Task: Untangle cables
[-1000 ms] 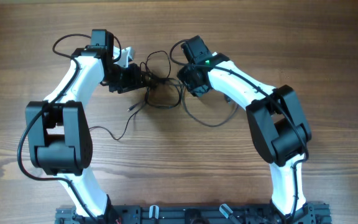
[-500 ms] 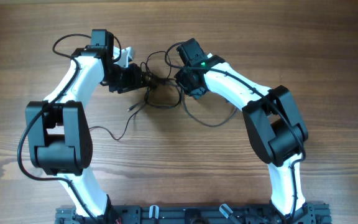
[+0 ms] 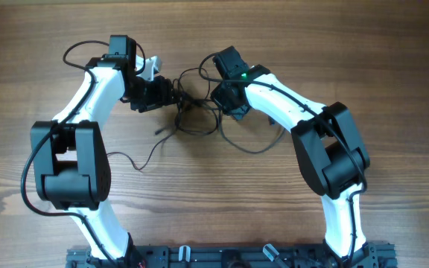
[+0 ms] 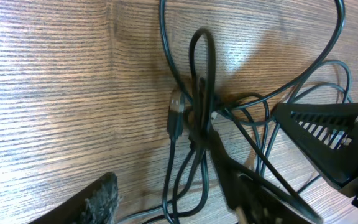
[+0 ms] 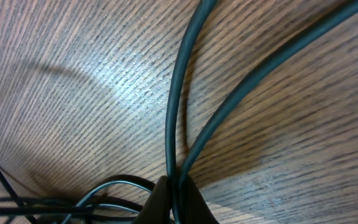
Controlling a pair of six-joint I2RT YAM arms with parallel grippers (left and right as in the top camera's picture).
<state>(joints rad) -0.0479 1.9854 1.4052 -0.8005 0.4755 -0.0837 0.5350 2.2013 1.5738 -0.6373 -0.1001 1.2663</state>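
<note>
Barely started, we reckon: the cables (image 3: 194,112) sit knotted at upper center of the overhead frame. Our right claw (image 5: 174,198) pinches two strands, while the left claw (image 4: 166,180) gapes wide around the knot, gripping nothing.

A brown wood-grain desk (image 3: 222,216) is seen under everything. The cables (image 3: 194,113) are laid directly on it, gathered in a knot (image 3: 187,104). A wide loop (image 3: 253,148) is spread right of the knot, a small plug end (image 3: 157,132) is rested just left of it, and a thin strand (image 3: 146,162) is trailed farther left.
</note>
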